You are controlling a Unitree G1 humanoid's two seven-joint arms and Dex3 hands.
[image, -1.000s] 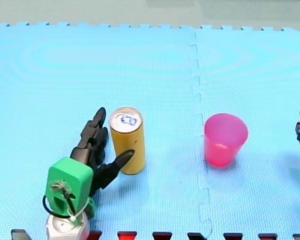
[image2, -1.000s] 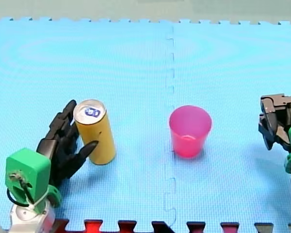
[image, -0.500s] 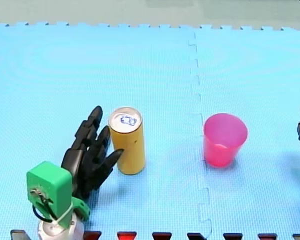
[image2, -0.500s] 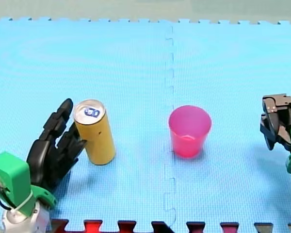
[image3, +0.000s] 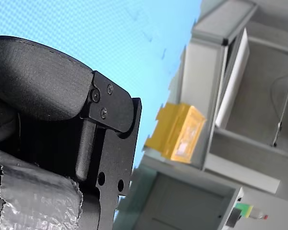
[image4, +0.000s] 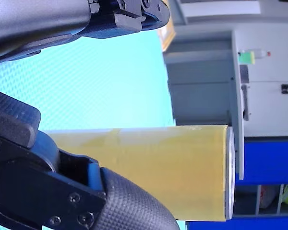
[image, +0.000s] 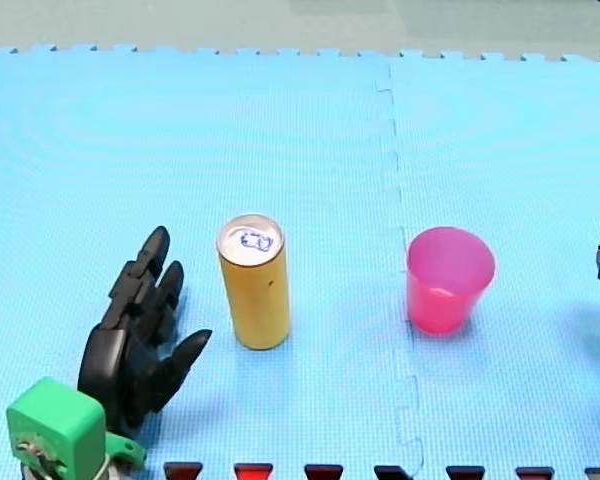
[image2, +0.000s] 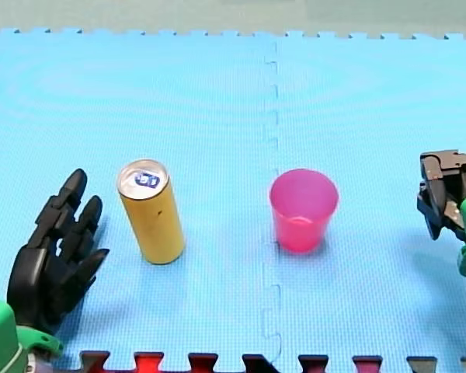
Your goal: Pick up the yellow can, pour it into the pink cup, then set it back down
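Your left hand (image: 135,340), lower left, is holding nothing; open, you're drawing it back from the tall yellow metal can (image: 255,295).

On the mat (image: 310,130) the can (image: 253,285) stands left of the cup (image: 448,280), the left robot hand (image: 140,335) near the can's left, the right robot hand (image2: 444,202) right of the cup.

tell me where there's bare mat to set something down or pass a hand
The far half of the mat, behind the can and cup, is bare. So is the stretch between can and cup along the seam. Tightest: the narrow gap between the left robot hand and the can; the right robot hand is at the right edge.
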